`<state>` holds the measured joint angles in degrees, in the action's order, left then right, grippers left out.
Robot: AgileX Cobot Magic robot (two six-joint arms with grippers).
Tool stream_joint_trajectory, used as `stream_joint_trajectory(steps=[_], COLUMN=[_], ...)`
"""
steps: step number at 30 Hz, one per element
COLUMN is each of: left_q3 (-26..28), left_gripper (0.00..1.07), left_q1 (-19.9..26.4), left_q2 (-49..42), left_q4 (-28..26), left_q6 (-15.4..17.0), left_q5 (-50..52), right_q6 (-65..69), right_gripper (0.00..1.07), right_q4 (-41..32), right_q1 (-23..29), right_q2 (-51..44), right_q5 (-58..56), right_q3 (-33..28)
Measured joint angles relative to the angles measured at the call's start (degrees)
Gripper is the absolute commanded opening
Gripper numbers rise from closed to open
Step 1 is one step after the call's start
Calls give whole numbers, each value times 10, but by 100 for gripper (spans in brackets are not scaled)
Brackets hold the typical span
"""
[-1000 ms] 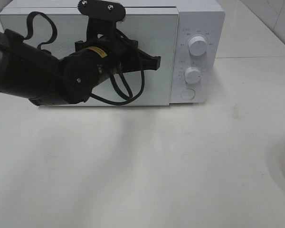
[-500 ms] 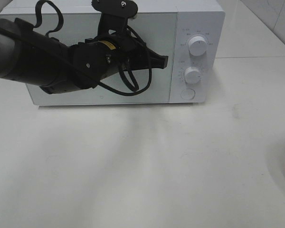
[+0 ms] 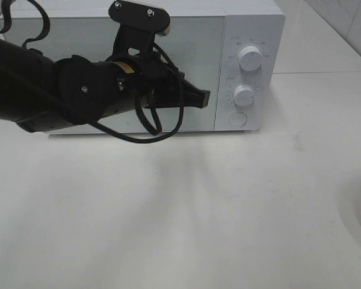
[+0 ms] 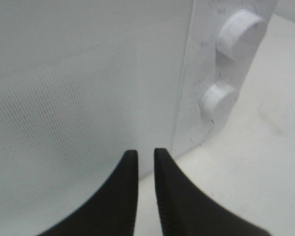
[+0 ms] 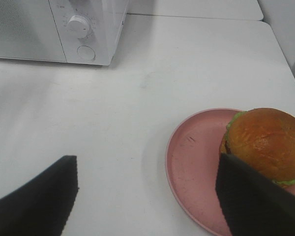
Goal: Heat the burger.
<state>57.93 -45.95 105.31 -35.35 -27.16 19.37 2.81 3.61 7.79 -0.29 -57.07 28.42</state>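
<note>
The microwave door (image 3: 126,66) has swung shut; left fingers (image 4: 125,191) slightly parted, empty.

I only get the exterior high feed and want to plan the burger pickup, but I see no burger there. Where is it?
Observer: The right wrist view shows the burger sitting on a pink plate on the white table, away from the microwave.
Operator: Is the right end effector holding it?
Observer: No. The right end effector is open, with the burger by one finger and nothing between the two.
Operator: And the left one, by the microwave door?
Observer: The left wrist view shows the left end effector with only a narrow gap between its fingertips, gripping nothing, pointed at the closed door near the two knobs.
</note>
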Motion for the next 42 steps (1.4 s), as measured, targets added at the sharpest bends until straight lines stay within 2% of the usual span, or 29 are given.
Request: stream_joint_trajectory(steps=[1,2,3,4,5,10,12,15,18,20,23,25,26,27,28,29,31,34,36,37,39,40,41,42], left_q3=[0,-11,-15,-15,-22,-23,-23,-23,-23,-23,-23,-23,-23,-23,-23,-23,-23,-23,-23,-23,-23,-23,-23,-23], left_gripper=[41,60,94,94,100,100,100,100,100,100,100,100,100,100,100,100,100,100,100,100,100,100,100,100], left_q1=[0,0,0,0,0,0,0,0,0,0,0,0,0,1,10,10,45,61,127,127,186,186,208,254], left_q2=[0,-11,-17,-17,-26,-46,-61,-65,-77,-99,-107,-136,-136,-144,-159,-159,-182,-190,-219,-219,-248,-248,-257,-274], left_q4=[0,-1,-1,-1,-1,3,41,49,79,122,132,168,168,182,208,208,245,254,268,268,271,271,271,273], left_q6=[0,0,0,0,0,0,-1,-1,-1,3,9,56,56,73,109,109,154,162,175,175,177,177,178,178], left_q5=[0,-45,-72,-72,-125,-217,-297,-317,-371,-460,-481,-540,-540,-552,-574,-574,-610,-624,-674,-674,-711,-711,-720,-743], right_q6=[0,0,0,0,0,0,0,0,0,0,0,0,0,0,0,0,0,0,0,0,0,0,0,0], right_gripper=[76,76,76,76,76,76,76,76,76,76,76,76,76,76,76,76,76,76,76,76,76,76,76,76], right_q4=[0,0,0,0,0,0,0,0,0,0,0,0,0,0,0,0,0,0,0,0,0,0,0,0], right_q1=[0,0,0,0,0,0,0,0,0,0,0,0,0,0,0,0,0,0,0,0,0,0,0,0], right_q2=[0,0,0,0,0,0,0,0,0,0,0,0,0,0,0,0,0,0,0,0,0,0,0,0], right_q5=[0,0,0,0,0,0,0,0,0,0,0,0,0,0,0,0,0,0,0,0,0,0,0,0], right_q3=[0,0,0,0,0,0,0,0,0,0,0,0,0,0,0,0,0,0,0,0,0,0,0,0])
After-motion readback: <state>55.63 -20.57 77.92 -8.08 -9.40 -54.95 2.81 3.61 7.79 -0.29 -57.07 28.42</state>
